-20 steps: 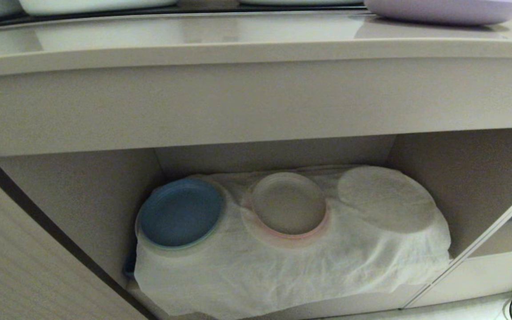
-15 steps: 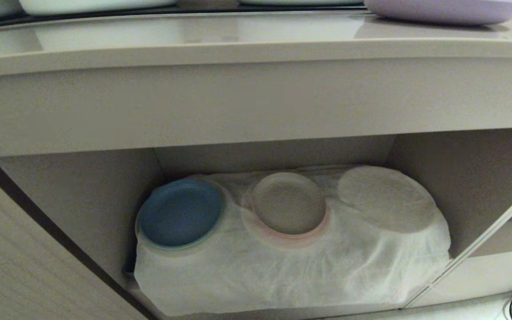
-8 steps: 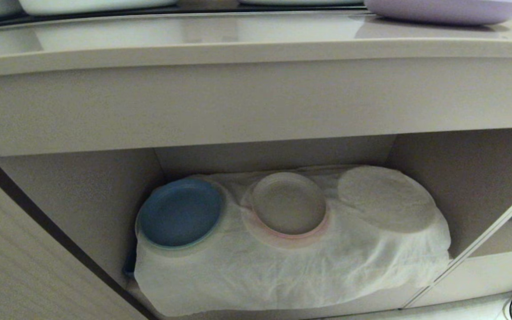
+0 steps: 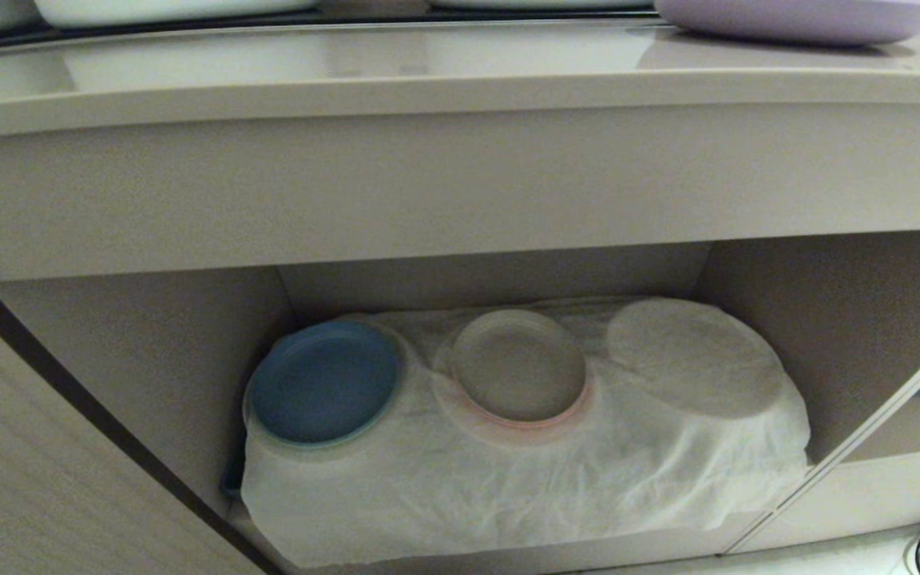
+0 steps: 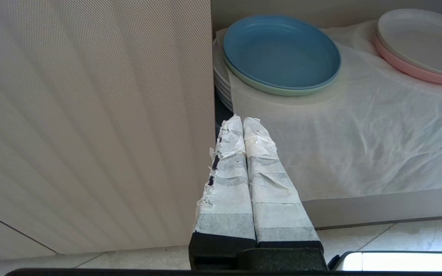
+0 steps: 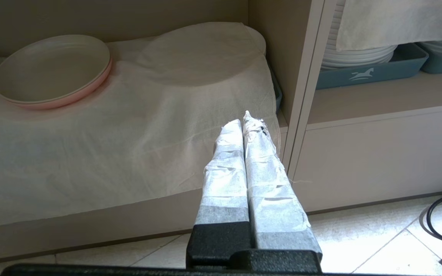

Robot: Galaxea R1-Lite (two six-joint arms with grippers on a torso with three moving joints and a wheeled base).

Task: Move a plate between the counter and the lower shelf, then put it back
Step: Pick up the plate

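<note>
Plate sat on counter at its far right, only partly in the head view. Left gripper and right gripper hung low before the lower shelf, fingers pressed together, holding nothing. Risks judged: the thick counter edge lay between grippers and plate, so a rising arm could strike it; the loose white cloth could snag taped fingers or drag the blue plate and pink-rimmed plate.
</note>
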